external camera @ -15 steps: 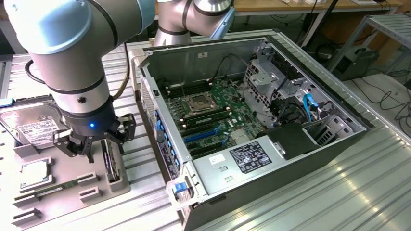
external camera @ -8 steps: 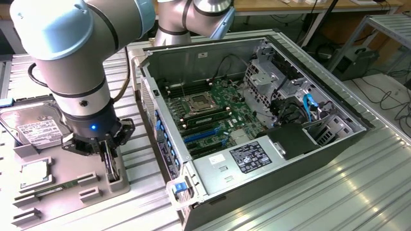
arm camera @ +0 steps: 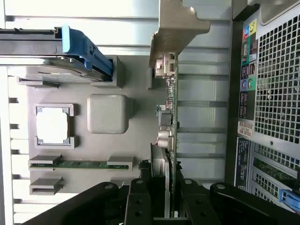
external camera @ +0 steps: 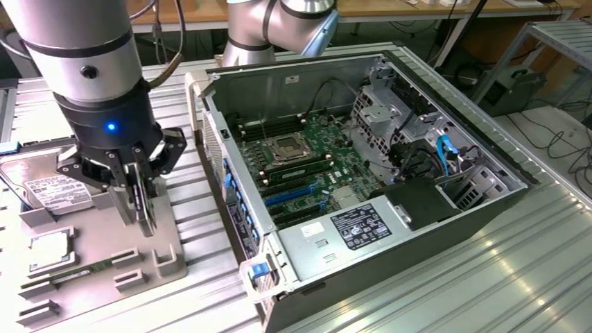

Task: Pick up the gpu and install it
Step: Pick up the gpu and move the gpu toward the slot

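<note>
Listed from the exterior view's left to its right.

1. Drive: silver, white label, lying in the far left part of the tray. In the wrist view it carries a blue clip.
2. CPU: square chip in its own framed pocket of the tray, nearer the camera than the drive.
3. Memory stick: narrow green strip standing on its long edge between two tray brackets, beside the CPU.
4. Gripper: black, hanging from the grey arm over the tray's right half, clenched on item 5. In the wrist view its fingers stand on either side of the card.
5. Gpu: held edge-on and upright between the jaws, extending below them toward the tray. Whether its lower edge touches the tray cannot be told. In the wrist view the gpu runs straight out from the gripper, with its silver bracket at the end farthest from it. The card is well apart from item 6.
6. Case: lying on its side just right of the tray, side open upward. Inside are a green motherboard and a grey power supply.
</note>
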`<state>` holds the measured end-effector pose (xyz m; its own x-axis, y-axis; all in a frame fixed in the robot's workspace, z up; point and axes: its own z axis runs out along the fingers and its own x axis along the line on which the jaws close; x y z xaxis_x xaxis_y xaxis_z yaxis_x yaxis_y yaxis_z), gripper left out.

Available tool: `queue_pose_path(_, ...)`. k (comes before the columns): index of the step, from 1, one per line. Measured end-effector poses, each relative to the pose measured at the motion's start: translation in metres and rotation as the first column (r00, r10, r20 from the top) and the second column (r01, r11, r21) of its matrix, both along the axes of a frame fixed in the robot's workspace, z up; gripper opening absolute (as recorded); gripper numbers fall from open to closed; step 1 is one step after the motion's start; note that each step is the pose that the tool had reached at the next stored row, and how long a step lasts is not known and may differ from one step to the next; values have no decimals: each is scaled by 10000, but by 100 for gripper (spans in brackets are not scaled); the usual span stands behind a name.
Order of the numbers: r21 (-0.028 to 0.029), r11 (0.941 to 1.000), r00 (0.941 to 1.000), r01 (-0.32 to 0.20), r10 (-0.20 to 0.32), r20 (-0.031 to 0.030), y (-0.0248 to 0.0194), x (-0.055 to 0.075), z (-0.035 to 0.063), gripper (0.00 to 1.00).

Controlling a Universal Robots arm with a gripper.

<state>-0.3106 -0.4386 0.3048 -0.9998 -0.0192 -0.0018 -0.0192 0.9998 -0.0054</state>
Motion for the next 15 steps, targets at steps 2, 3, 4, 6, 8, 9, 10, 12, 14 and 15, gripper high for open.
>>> queue_pose_path(2, 1, 10000, 10000, 0, 0, 1, 0, 0, 34, 28)
queue_pose_path(3, 2, 10000, 10000, 0, 0, 2, 0, 0, 45, 28)
queue_pose_path(4, 1, 10000, 10000, 0, 0, 1, 0, 0, 98, 28)
queue_pose_path(6, 2, 10000, 10000, 0, 0, 1, 0, 0, 143, 28)
queue_pose_path(8, 3, 10000, 10000, 0, 0, 2, 0, 0, 177, 28)
queue_pose_path(9, 3, 10000, 10000, 0, 0, 2, 0, 0, 191, 28)
queue_pose_path(10, 2, 10000, 10000, 0, 0, 0, 0, 0, 208, 28)
queue_pose_path(12, 2, 10000, 10000, 0, 0, 1, 0, 0, 242, 28)
queue_pose_path(14, 3, 10000, 10000, 0, 0, 2, 0, 0, 283, 28)
queue_pose_path(15, 2, 10000, 10000, 0, 0, 1, 0, 0, 305, 28)
